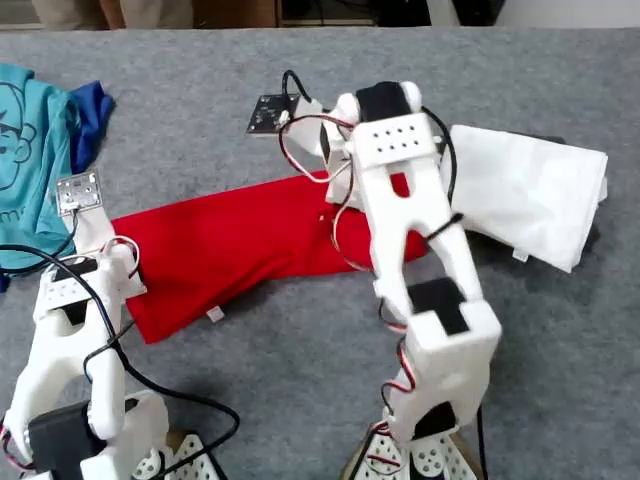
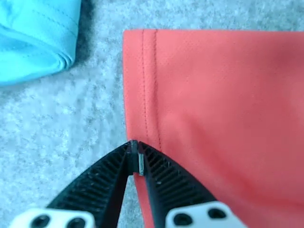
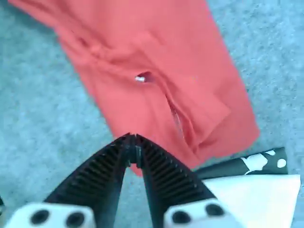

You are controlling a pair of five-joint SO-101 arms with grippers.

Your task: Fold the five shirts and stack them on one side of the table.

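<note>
A red shirt [image 1: 230, 250], folded into a long strip, lies slantwise across the middle of the grey table. My left gripper [image 2: 136, 159] is shut on the hem at its near-left end [image 1: 128, 268]. My right gripper [image 3: 134, 151] is shut above the red shirt's [image 3: 156, 80] edge at the far-right end, near the collar [image 1: 335, 190]. A folded white shirt [image 1: 530, 195] lies at the right, on top of a black one [image 3: 247, 164]. A teal shirt [image 1: 30, 150] and a dark blue shirt [image 1: 92, 108] lie bunched at the far left.
The grey carpet-like table top [image 1: 300, 380] is bare between the two arm bases and along the far edge. The right arm's white links [image 1: 420, 230] span over the red shirt's right end. Cables loop beside both arms.
</note>
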